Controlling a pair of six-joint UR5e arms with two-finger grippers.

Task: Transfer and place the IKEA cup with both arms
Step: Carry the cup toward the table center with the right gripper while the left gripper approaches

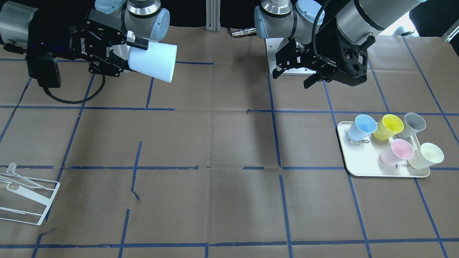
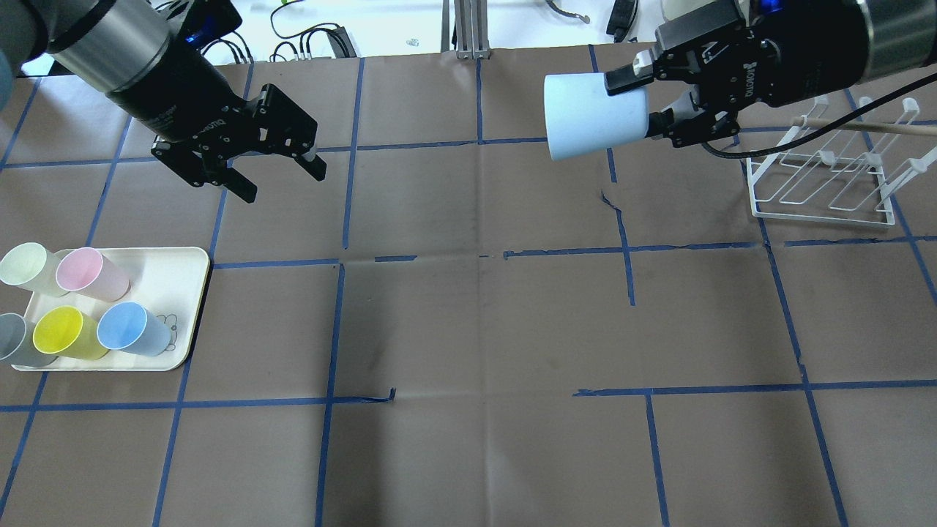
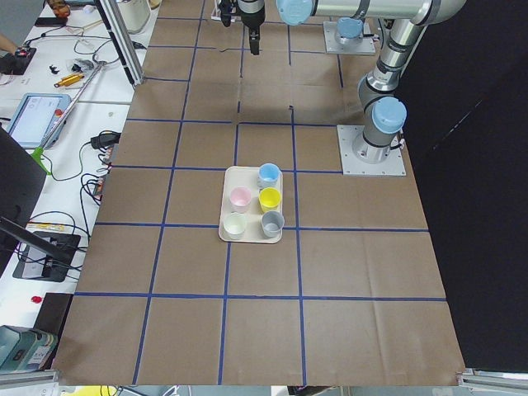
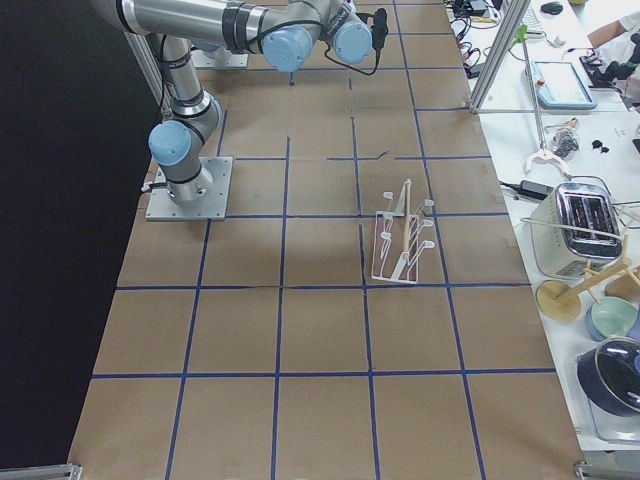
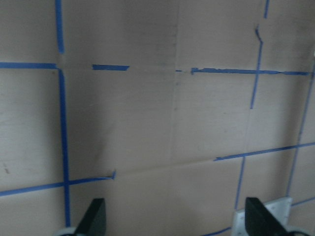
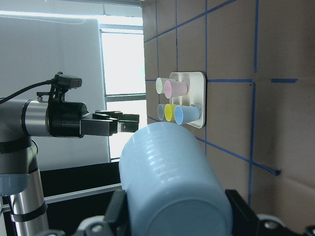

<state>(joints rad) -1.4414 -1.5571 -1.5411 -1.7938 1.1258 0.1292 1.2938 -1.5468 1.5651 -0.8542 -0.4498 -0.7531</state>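
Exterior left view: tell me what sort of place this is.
Probably a robotics lab: an arm bolted to a table gridded with blue tape, beside a bench strewn with cables and a tablet.

IKEA cup [image 2: 589,117]: small pale light-blue plastic tumbler, tapered, handleless. Carried in the air, lying on its side, roughly level. Narrow end clamped between fingers [image 2: 621,80] of right gripper [image 2: 637,102]; wider end turned toward the left arm's side. Left gripper [image 2: 284,181] raised, jaws parted, holding nothing, well apart from cup
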